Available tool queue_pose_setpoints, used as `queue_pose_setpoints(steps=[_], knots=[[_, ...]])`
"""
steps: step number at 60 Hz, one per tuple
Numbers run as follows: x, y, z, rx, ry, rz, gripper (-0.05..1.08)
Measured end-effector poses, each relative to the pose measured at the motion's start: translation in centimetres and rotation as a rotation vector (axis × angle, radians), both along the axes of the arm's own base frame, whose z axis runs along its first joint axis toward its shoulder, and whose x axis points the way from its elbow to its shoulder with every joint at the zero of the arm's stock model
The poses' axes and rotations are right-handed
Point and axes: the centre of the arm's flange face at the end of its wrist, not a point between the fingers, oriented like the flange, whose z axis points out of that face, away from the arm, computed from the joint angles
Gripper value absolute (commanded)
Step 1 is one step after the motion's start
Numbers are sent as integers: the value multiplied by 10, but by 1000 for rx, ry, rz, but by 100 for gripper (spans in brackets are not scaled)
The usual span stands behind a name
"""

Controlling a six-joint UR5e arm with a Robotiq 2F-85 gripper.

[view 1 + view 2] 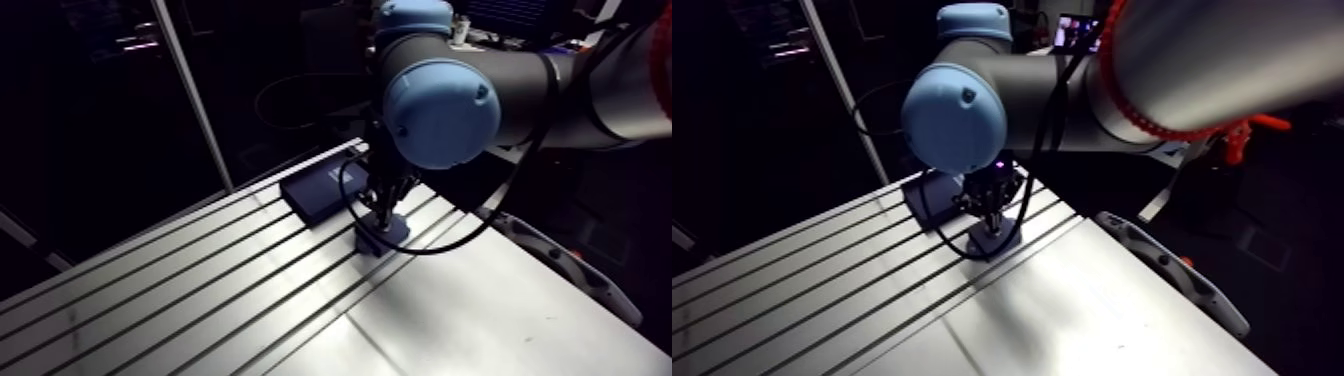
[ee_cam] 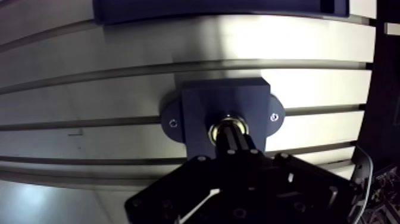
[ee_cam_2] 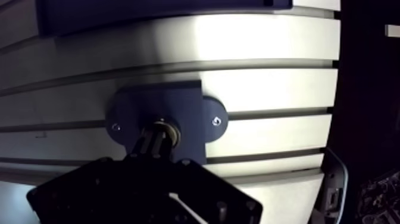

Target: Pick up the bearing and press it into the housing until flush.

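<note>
Gripper: your pincer (image 2: 230,138) rises nearest in the wrist view. Its two fingers are drawn narrow, side by side with no gap you can see, and the tips are set down on the bearing.
Arm pose: in the arm view a joint with a light-blue cap (image 1: 442,112) sits high over the table. The wrist drops from it and points the pincer straight down onto the housing.
Bearing: a brassy metal ring (image 2: 228,123) sits in the bore at the middle of the housing, directly under the fingertips. Only its rim shows around them. You cannot tell whether it sits flush, or whether the fingers pinch it or only rest on it.
Housing: a dark block (image 2: 199,104) with a rounded ear on either side lies flat across the table's slots.
Screws: each ear carries one bright screw (image 2: 172,124), on either side of the bearing.
Table: the slotted aluminium top (image 2: 107,80) is lit pale around the housing.
Box: a flat dark box (image 1: 315,192) lies beyond the housing, near it but apart, by the table's far edge.
</note>
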Motion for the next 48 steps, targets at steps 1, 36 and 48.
queue_pose_setpoints(steps=[1,36,48], knots=[[0,0,0,0,0,0,107],[1,0,-5,-6,-8,0,107],[1,0,-6,-7,-8,1,107]])
